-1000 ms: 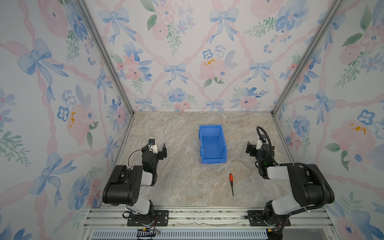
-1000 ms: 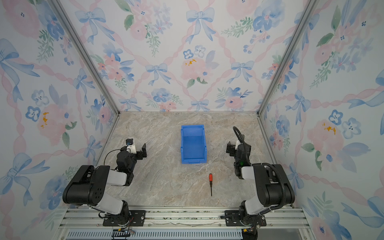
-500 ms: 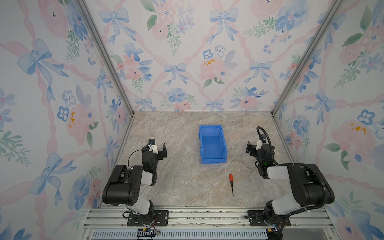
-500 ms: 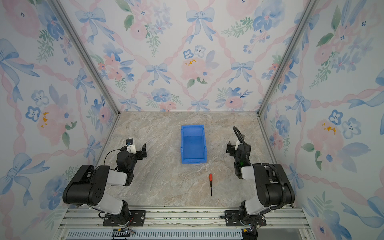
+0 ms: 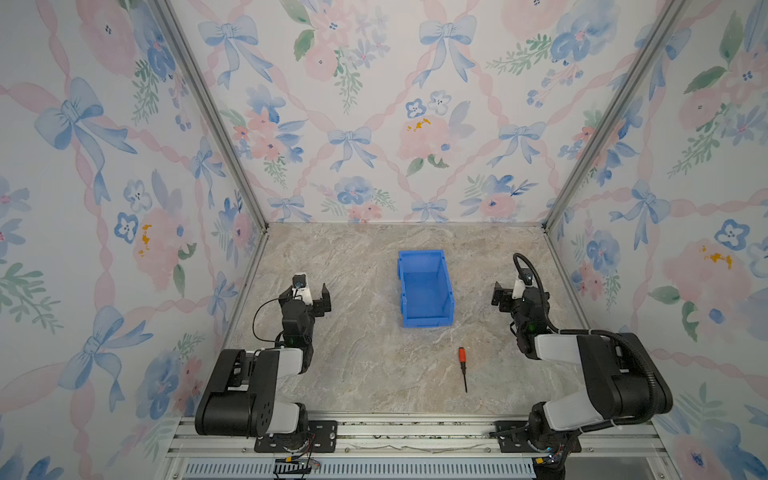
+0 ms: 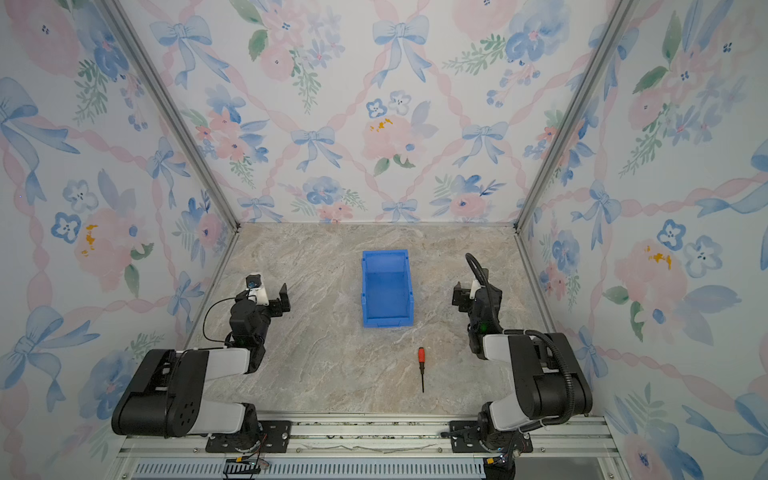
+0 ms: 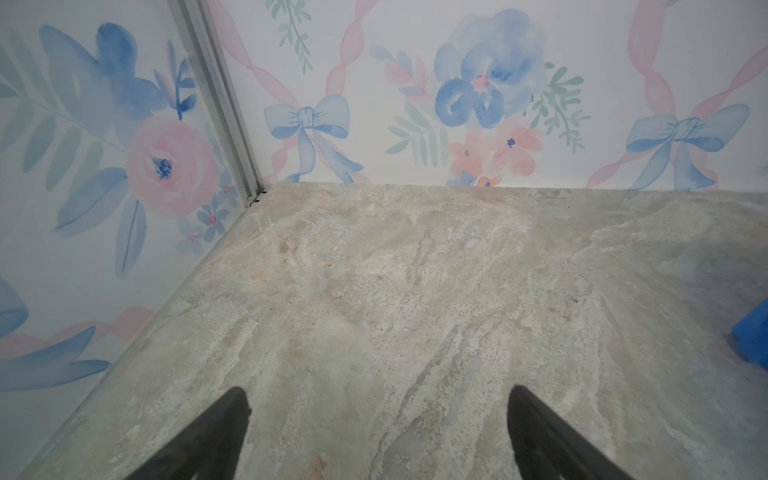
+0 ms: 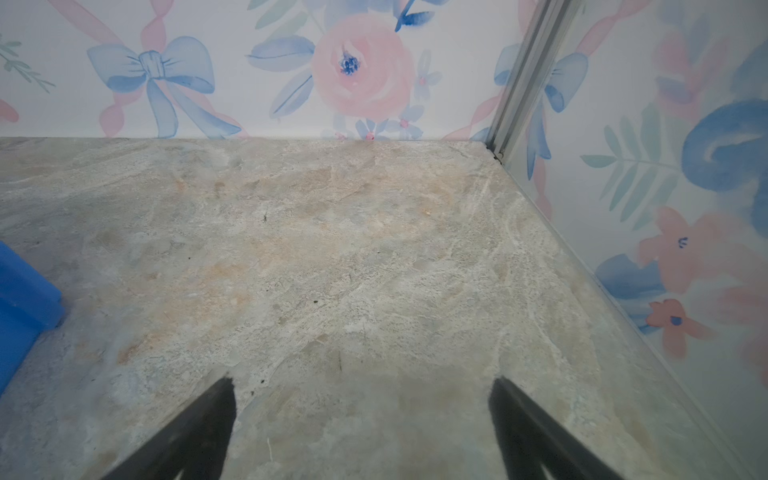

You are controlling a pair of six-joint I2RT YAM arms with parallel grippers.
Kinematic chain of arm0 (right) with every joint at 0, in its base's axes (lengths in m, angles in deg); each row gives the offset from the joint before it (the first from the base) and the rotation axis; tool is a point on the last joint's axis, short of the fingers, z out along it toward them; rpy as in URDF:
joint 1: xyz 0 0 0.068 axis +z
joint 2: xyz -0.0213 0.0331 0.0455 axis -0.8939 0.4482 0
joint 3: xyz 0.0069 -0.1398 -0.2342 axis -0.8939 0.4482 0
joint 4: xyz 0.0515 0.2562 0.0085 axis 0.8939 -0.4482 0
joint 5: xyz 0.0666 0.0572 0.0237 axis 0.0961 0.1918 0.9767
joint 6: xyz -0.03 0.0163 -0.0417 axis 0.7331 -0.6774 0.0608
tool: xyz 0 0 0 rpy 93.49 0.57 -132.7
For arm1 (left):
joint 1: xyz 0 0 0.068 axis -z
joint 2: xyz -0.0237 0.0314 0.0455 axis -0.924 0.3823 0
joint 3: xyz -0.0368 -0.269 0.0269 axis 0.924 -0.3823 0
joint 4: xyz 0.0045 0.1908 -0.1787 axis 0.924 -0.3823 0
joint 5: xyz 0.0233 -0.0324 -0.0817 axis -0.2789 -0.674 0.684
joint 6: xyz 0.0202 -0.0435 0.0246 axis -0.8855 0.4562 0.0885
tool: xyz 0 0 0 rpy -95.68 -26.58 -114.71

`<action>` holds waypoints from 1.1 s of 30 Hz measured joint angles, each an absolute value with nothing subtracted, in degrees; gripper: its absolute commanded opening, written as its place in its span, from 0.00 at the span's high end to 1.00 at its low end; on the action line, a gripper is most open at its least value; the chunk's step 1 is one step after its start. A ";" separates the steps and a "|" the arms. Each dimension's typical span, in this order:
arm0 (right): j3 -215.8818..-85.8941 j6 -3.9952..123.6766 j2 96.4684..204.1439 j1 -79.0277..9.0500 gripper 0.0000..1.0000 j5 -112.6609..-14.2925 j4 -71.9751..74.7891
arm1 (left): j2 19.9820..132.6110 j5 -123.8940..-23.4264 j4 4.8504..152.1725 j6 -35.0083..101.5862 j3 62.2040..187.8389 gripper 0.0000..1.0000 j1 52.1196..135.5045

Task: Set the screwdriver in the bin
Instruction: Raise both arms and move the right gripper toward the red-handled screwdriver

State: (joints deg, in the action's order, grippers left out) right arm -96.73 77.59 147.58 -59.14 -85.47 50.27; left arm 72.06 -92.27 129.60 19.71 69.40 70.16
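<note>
Hovering empty, jaws apart, the right hand (image 8: 363,380) flanks the bin (image 5: 420,252); the left hand (image 7: 378,390), likewise apart, flanks its opposite side. Before the bin's low lip (image 5: 426,322) lies the screwdriver (image 5: 462,365), flat on the desk (image 5: 353,374): likely light, stiff, roll-prone; pinch its red handle (image 5: 461,355).

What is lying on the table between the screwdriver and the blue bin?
Nothing. In both top views, only bare marble table separates the screwdriver from the low front lip of the bin.
</note>
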 measured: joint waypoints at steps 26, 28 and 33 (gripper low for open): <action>-95.33 65.38 104.66 -56.24 0.03 -94.37 4.92 | 36.92 -94.01 76.66 37.92 78.76 0.03 81.96; -97.08 63.37 103.63 -56.24 0.03 -94.13 0.09 | 37.07 -92.70 76.12 39.58 78.76 0.02 82.13; -104.99 57.42 105.18 -56.17 0.03 -91.79 -13.33 | 41.48 -88.07 72.77 42.99 79.92 0.02 82.11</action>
State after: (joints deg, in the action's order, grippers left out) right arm -104.99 57.42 105.18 -56.17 -91.79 -13.33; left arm 41.48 -88.07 72.77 42.99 79.92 82.11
